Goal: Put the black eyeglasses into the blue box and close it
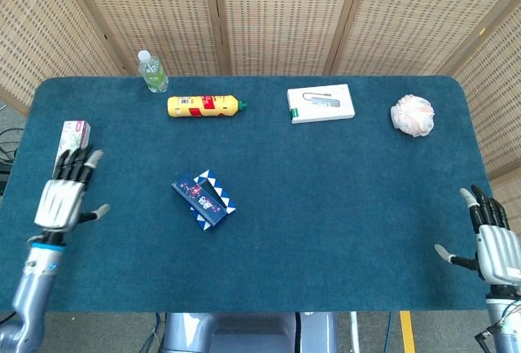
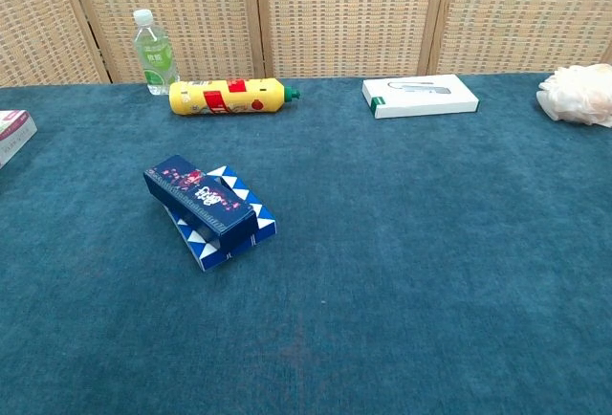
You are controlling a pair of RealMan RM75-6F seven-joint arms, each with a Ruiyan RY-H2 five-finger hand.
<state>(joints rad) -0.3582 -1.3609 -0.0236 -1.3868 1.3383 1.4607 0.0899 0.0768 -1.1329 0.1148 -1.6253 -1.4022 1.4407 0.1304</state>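
The blue box (image 1: 203, 199) (image 2: 208, 210) lies on the table left of centre, its dark lid resting at a slight tilt over the white-triangle base. No black eyeglasses show in either view. My left hand (image 1: 65, 198) hovers at the table's left edge, far from the box, fingers spread and holding nothing. At the right edge, my right hand (image 1: 491, 243) is also spread and empty. Neither hand appears in the chest view.
Along the back stand a white-capped water bottle (image 1: 152, 71), a yellow bottle on its side (image 1: 205, 106), a white flat box (image 1: 320, 103) and a crumpled white bag (image 1: 413, 115). A pink carton (image 1: 73, 136) lies just beyond my left hand.
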